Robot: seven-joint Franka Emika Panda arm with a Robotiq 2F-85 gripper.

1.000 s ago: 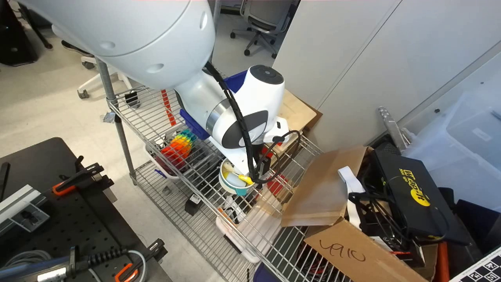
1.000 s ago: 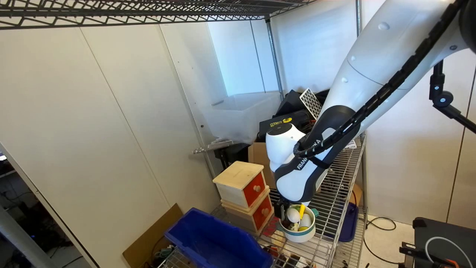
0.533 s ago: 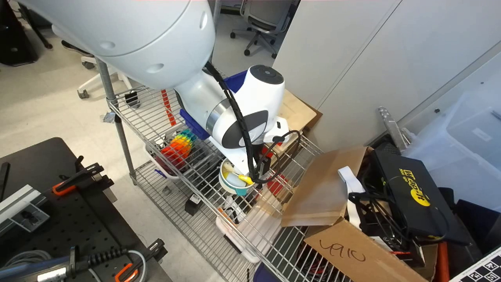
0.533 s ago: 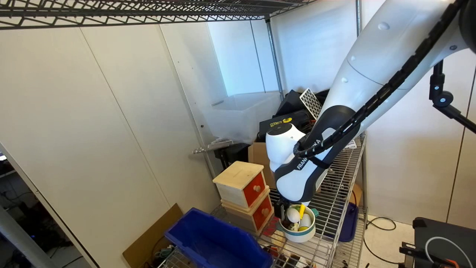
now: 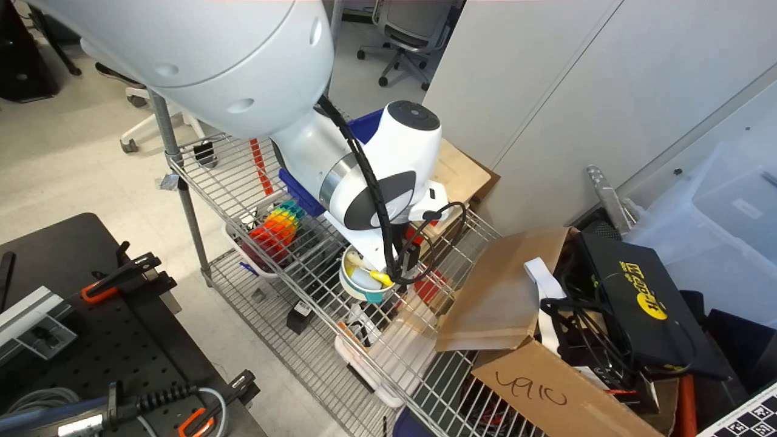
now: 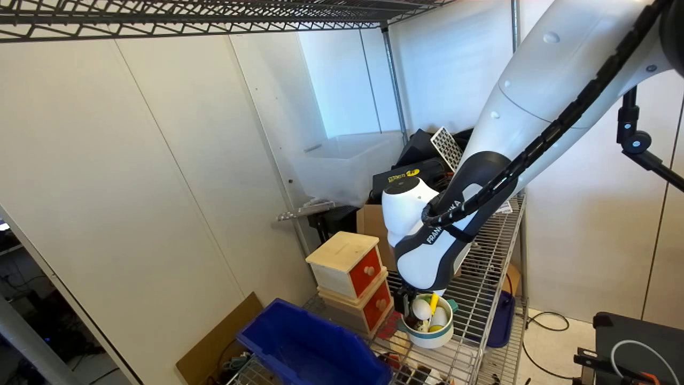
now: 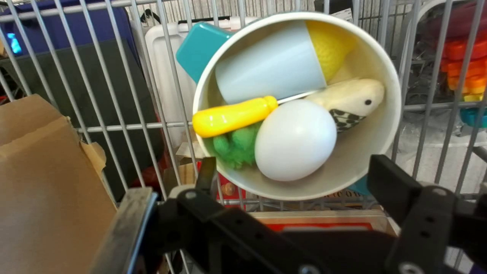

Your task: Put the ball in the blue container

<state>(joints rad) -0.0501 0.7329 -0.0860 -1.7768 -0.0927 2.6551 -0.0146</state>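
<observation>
Gripper (image 7: 293,166) near white egg (image 7: 296,140) — blue container (image 6: 312,345) apart

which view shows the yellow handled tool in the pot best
The wrist view: the yellow-handled tool appears large there, with its handle unobstructed and part of its thin shaft visible. In both exterior views, its yellow handle shows only small.

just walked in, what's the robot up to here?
The robot's gripper hangs open by a teal-handled white pot, gripping nothing. The likely ball, white and egg-shaped, sits in that pot with a yellow-handled tool and several other things. The blue container stands apart from the pot, near stacked wooden drawers. So the transfer isn't done yet; grasping looks like the next step.
</observation>
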